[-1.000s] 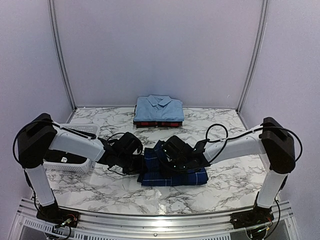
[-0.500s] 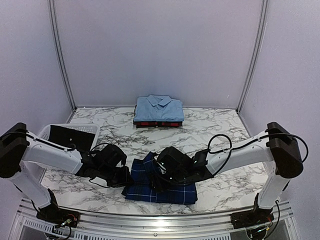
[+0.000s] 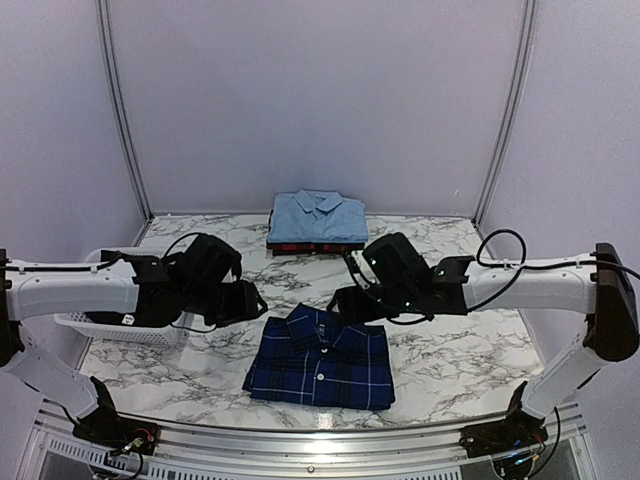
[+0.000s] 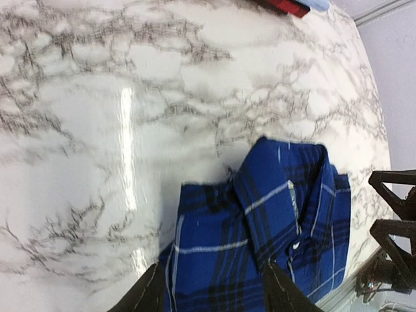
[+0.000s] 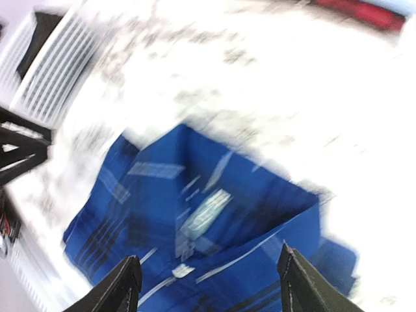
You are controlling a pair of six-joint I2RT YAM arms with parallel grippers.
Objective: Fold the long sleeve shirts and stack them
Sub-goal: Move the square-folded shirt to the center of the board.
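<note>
Right wrist view smeared (motion blur); left pincer (image 4: 211, 270), right pincer (image 5: 208, 253) spread, empty; navy plaid shirt (image 3: 320, 355) folded.

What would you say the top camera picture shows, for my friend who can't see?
A folded navy plaid shirt lies on a marble table, with the left end effector and right end effector hovering behind it. Farther back, a light blue shirt sits on a red-and-black one; a white basket stands at left.

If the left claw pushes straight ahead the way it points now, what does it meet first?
Probably the folded navy blue plaid cloth shirt, directly ahead of the left claw, between its open fingers; how far off is unclear.
</note>
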